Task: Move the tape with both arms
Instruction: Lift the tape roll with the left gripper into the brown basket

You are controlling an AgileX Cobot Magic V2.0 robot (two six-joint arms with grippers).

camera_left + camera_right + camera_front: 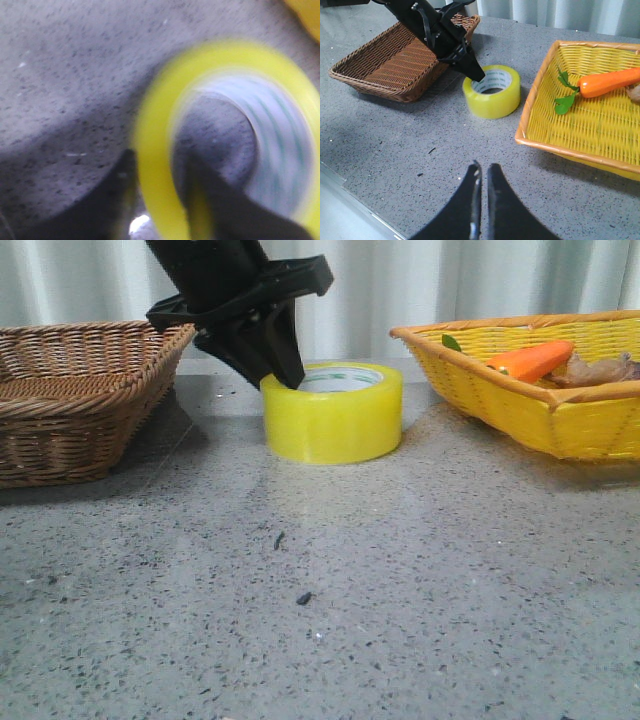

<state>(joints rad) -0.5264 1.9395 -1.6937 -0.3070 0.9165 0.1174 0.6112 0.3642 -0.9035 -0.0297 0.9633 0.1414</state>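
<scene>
- The tape (pixel 333 412) lay flat on the table (pixel 320 600), between the brown basket (pixel 75 390) and the yellow basket (pixel 540 390).
- The left gripper (pixel 155 200) straddled the tape's wall narrowly, one finger inside the core, one outside.
- The right gripper (pixel 482 172) hovered well apart from the tape, its fingers nearly together and empty.

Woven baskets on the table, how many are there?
2. The brown wicker basket sits left of the yellow tape roll; the yellow woven basket holding the orange carrot sits right.
</scene>
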